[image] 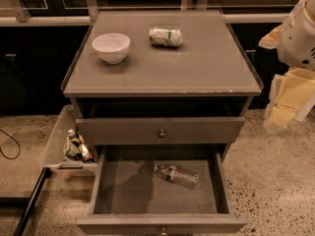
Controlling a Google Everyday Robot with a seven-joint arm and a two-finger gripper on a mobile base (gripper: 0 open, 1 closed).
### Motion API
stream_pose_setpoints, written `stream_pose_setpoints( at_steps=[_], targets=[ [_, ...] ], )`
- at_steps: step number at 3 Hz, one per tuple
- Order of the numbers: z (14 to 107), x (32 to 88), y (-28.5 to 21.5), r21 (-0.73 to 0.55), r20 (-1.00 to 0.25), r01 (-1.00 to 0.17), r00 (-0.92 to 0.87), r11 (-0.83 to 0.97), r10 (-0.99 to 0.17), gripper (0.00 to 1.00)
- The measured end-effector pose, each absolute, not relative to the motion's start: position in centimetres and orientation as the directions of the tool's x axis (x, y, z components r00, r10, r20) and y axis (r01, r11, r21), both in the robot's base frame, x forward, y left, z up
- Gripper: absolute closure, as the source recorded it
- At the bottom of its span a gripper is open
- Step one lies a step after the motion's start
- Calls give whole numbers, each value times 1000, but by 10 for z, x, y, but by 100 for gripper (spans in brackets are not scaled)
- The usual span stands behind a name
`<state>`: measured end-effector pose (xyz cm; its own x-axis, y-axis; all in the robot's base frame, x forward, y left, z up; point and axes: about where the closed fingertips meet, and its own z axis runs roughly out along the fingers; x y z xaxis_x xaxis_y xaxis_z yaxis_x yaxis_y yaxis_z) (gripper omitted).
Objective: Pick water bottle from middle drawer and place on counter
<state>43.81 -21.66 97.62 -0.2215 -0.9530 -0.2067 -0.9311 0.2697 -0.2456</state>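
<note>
The water bottle lies on its side on the floor of the open middle drawer, right of centre, with its cap toward the left. The drawer is pulled out toward me below a closed drawer with a round knob. The counter is the flat grey-brown cabinet top above. My gripper hangs off the cabinet's right side, well above the height of the counter's edge. It points downward, well apart from the bottle and holds nothing that I can see.
A white bowl stands on the counter's left rear and a crumpled green-and-white packet at its rear centre. A clear plastic tray of tiny bottles hangs at the cabinet's left. Speckled floor surrounds the cabinet.
</note>
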Motion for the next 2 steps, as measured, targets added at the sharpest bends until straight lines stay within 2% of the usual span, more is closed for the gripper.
stream_pose_setpoints(
  at_steps=[2],
  targets=[
    [966,438,-213,-227,-234,-937,-211,265,-949,0]
  ],
)
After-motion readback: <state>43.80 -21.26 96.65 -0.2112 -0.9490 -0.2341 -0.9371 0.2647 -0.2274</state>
